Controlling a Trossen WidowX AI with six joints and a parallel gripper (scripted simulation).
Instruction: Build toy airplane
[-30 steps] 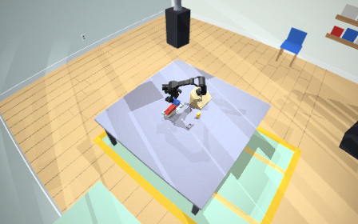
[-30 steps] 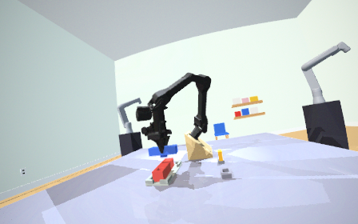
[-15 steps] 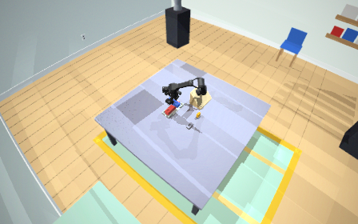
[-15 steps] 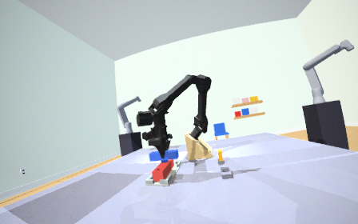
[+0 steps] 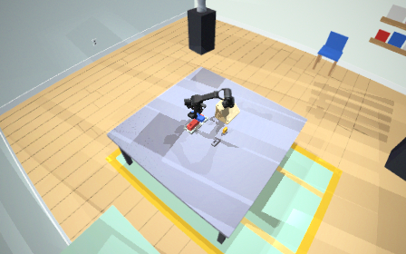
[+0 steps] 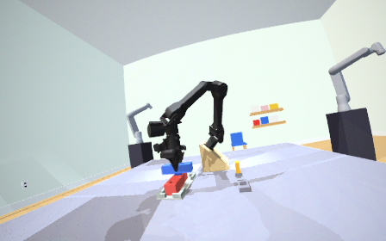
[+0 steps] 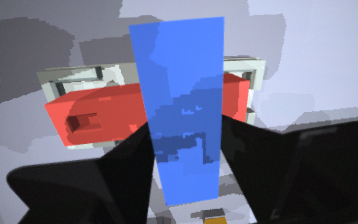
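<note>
The red fuselage (image 5: 192,124) (image 6: 176,182) (image 7: 107,115) lies in the pale jig cradle (image 5: 195,130) (image 6: 179,194) (image 7: 52,83) on the table. An open socket (image 7: 80,122) shows near its one end in the wrist view. My gripper (image 6: 176,163) (image 7: 182,121) is shut on the blue wing (image 5: 200,118) (image 6: 178,168) (image 7: 180,90) and holds it crosswise just above the fuselage's middle. The yellow tail fin (image 5: 226,130) (image 6: 237,167) stands upright on the table to the right of the jig, beyond a small grey stand (image 5: 216,143) (image 6: 244,185).
The arm's tan wedge base (image 5: 226,112) (image 6: 212,159) stands behind the jig. The grey table (image 5: 254,163) reaches well past the parts. Black pedestals with other arms (image 6: 350,133) stand around the room.
</note>
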